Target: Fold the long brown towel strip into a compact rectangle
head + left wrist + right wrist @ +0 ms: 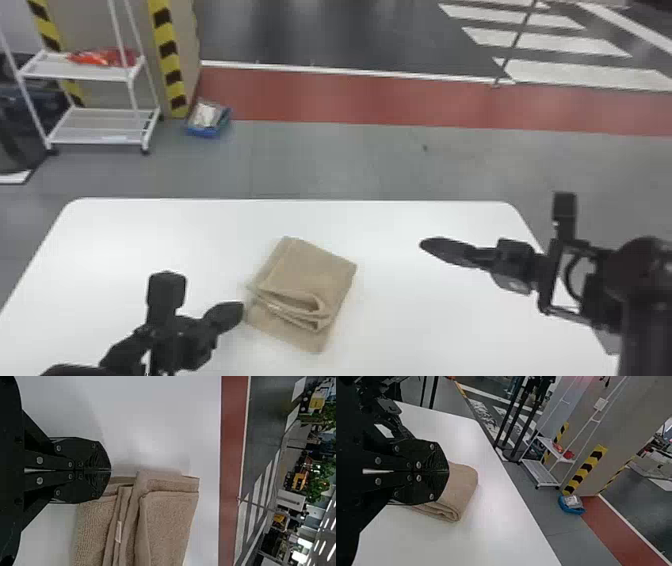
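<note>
The brown towel (310, 270) lies mid-table as a folded, layered stack, with a looped fold at its near side and one layer sticking out below toward the robot. My left gripper (232, 315) is just left of the towel's near-left edge. In the left wrist view the left gripper (111, 470) has its fingers pressed together, and the towel (166, 522) shows beyond and beside them. My right gripper (425, 245) is to the right of the towel, apart from it. The right wrist view has the right gripper (448, 471) shut, partly covering the towel (462, 487) behind it.
The white table (425, 320) carries the towel. Beyond its far edge, on the floor, stand a white rack (100, 75) at the left and a blue bin (207, 120) beside a striped pillar (170, 60).
</note>
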Controlling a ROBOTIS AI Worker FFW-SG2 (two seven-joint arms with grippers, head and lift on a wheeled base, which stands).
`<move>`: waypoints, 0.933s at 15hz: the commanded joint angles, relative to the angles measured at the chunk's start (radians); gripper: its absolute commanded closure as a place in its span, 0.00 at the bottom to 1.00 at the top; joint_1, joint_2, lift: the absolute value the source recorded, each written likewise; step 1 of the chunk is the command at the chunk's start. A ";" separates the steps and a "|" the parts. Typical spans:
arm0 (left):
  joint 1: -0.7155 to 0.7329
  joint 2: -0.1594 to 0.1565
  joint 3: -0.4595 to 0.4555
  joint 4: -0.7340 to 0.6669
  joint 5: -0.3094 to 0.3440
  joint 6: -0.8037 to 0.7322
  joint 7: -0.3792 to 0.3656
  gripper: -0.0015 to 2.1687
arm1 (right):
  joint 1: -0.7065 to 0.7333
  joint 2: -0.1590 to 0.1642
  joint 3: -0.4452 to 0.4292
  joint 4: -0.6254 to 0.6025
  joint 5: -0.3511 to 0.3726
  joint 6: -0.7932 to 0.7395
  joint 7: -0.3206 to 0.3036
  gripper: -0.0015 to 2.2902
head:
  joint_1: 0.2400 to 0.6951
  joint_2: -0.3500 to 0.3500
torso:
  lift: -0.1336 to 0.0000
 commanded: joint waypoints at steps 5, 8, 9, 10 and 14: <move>0.096 0.000 0.013 -0.119 0.045 0.082 -0.033 0.64 | -0.027 -0.006 0.003 0.021 0.004 0.002 0.000 0.80 | 1.00 0.23 | 1.00; 0.130 0.003 0.014 -0.156 0.086 0.085 -0.045 0.64 | -0.034 -0.006 0.013 0.051 0.003 0.000 0.000 0.80 | 1.00 0.21 | 1.00; 0.144 0.006 0.020 -0.164 0.109 0.085 -0.051 0.64 | -0.039 -0.007 0.019 0.064 0.006 -0.012 0.003 0.80 | 1.00 0.20 | 1.00; 0.162 0.005 0.029 -0.179 0.128 0.085 -0.061 0.64 | -0.039 -0.016 0.037 0.078 0.004 -0.015 0.008 0.80 | 1.00 0.20 | 1.00; 0.216 0.005 0.034 -0.233 0.180 0.082 -0.079 0.64 | -0.044 -0.026 0.086 0.109 0.018 -0.092 0.043 0.53 | 1.00 0.20 | 1.00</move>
